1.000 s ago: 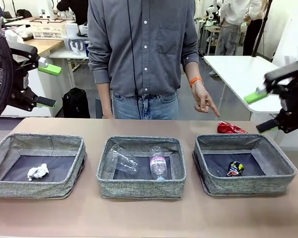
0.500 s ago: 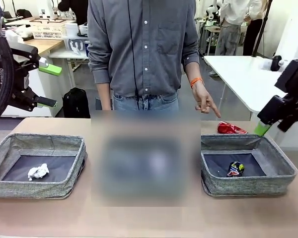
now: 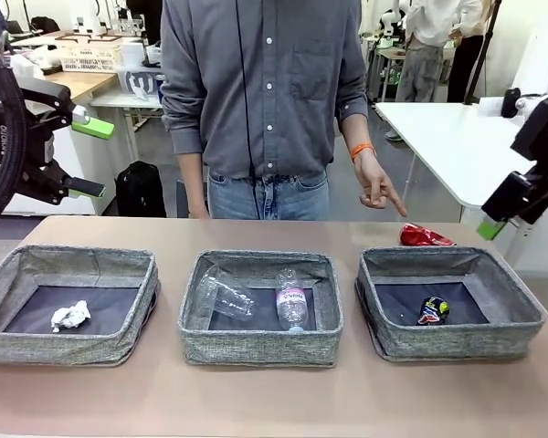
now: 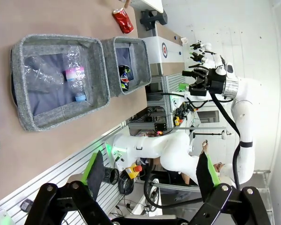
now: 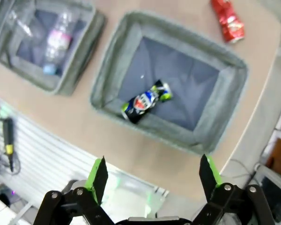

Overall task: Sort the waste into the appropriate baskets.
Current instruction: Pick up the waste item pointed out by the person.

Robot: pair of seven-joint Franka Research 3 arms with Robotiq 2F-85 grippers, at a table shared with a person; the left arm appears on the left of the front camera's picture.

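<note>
Pointing with an extended finger, the person's hand (image 3: 375, 187) hung just above the crushed red can (image 3: 425, 236), grasping nothing. That can lay on the tan table (image 3: 256, 401) just behind the right grey woven basket (image 3: 447, 339), which held a dark drink can (image 3: 433, 310). Both grippers, left (image 3: 89, 157) and right (image 5: 153, 176), hovered empty with jaws wide apart.

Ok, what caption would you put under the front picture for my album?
Three grey baskets hold sorted waste while a person's hand points at the crushed red can on the table.
</note>
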